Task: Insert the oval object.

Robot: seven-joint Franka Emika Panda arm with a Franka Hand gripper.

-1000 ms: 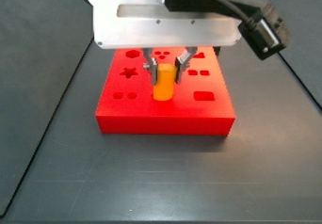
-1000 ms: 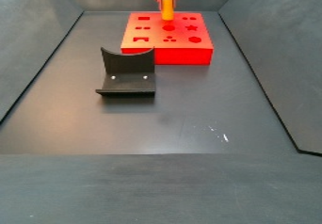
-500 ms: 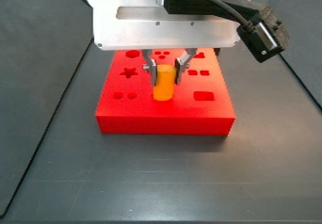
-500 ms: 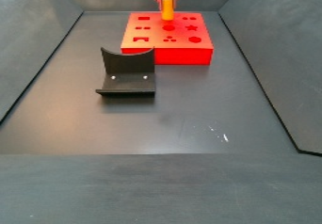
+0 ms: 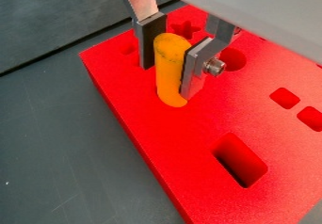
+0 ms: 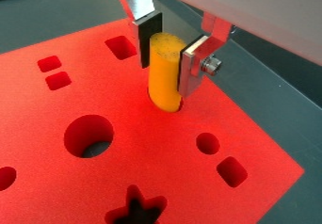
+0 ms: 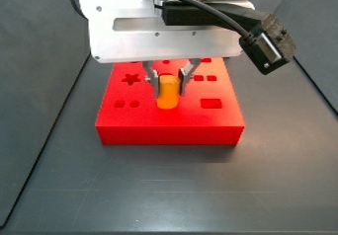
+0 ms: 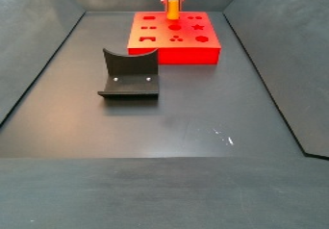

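Fingers [image 5: 184, 54] clamp the upright oval object [image 5: 169, 70] over the red block [image 5: 189, 152].

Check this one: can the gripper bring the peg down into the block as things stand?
Probably yes. The gripper holds the peg upright over the red block, its lower end at the block's top face. Nothing lies between them, and the fixture stands well off. Whether the peg sits over its hole is hidden.

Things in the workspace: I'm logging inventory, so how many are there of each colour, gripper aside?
Orange-yellow: 1, the oval object held upright in the gripper over the block.
Red: 1, the block.
Dark: 1, the fixture.
Total: 3.
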